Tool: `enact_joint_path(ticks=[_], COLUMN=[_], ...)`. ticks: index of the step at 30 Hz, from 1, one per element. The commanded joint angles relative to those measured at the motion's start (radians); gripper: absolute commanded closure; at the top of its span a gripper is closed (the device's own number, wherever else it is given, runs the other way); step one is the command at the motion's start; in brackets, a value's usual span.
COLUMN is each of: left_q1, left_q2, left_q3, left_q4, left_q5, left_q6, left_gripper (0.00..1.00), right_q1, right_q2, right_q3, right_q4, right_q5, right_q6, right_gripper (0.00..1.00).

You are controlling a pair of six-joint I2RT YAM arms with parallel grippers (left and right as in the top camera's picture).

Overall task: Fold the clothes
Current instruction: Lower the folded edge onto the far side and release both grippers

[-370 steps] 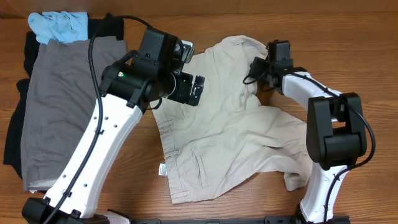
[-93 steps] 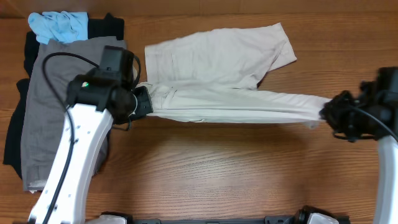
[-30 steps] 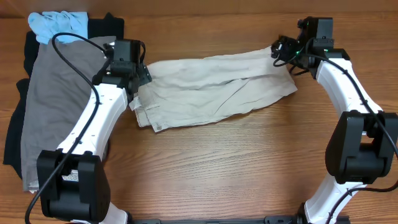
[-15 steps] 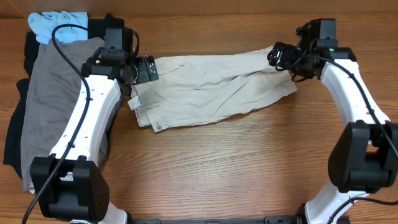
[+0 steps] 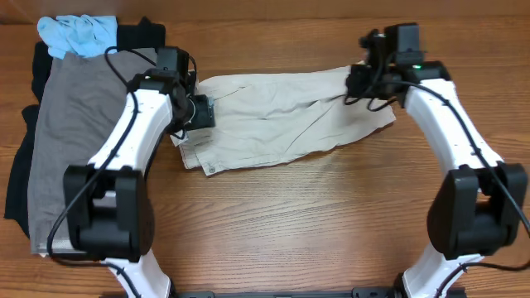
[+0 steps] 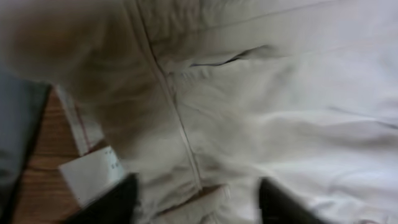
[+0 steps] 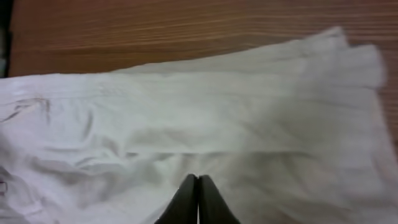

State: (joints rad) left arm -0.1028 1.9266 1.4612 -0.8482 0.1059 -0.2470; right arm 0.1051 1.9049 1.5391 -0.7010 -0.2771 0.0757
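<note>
The cream-beige trousers (image 5: 281,120) lie folded lengthwise across the back of the table, waistband at the left and leg ends at the right. My left gripper (image 5: 201,113) hovers open over the waistband; in the left wrist view its fingers (image 6: 202,202) straddle the seam, with cream fabric (image 6: 280,93) beneath and a white label (image 6: 90,174) beside them. My right gripper (image 5: 358,81) is over the leg ends. In the right wrist view its fingers (image 7: 198,199) are pressed shut above the fabric (image 7: 217,118), with nothing visible between them.
A pile of clothes sits at the far left: a grey piece (image 5: 83,141) on top, black fabric (image 5: 16,182) under it, and a light-blue piece (image 5: 79,33) at the back corner. Bare wooden table (image 5: 315,223) lies in front of the trousers.
My left gripper has moved left and down over the waistband. My right gripper has risen over the leg ends. The trousers have stayed in place.
</note>
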Motion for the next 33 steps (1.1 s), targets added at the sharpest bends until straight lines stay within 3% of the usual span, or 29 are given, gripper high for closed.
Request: enact_joint_path(ticks=[1,5,16,28,33], left_q1=[0.002,0.003,0.002,0.002,0.002], left_q2=[0.047,0.086,0.127,0.127,0.127], left_q3=[0.019,0.019,0.019,0.019,0.019], left_q4=[0.010,0.023,0.062,0.063,0.064], left_q5=[0.017,0.010,-0.012,-0.013,-0.013], left_q6=[0.015,0.015,0.003,0.004,0.003], left_gripper=[0.77,0.96,0.96,0.96,0.96], right_q1=[0.006,0.002,-0.001,-0.008,-0.018], right_q2=[0.071,0.111,0.195,0.253,0.253], right_q3=[0.020,0.020,0.020,0.020,0.021], right_q4=[0.012,0.004,0.036,0.427,0.478], right_q5=[0.033,0.038,0.147,0.209,0.209], right_q6=[0.054,0.093,0.139,0.220,0.290], right_gripper=[0.96,0.96,0.96,0.95,0.95])
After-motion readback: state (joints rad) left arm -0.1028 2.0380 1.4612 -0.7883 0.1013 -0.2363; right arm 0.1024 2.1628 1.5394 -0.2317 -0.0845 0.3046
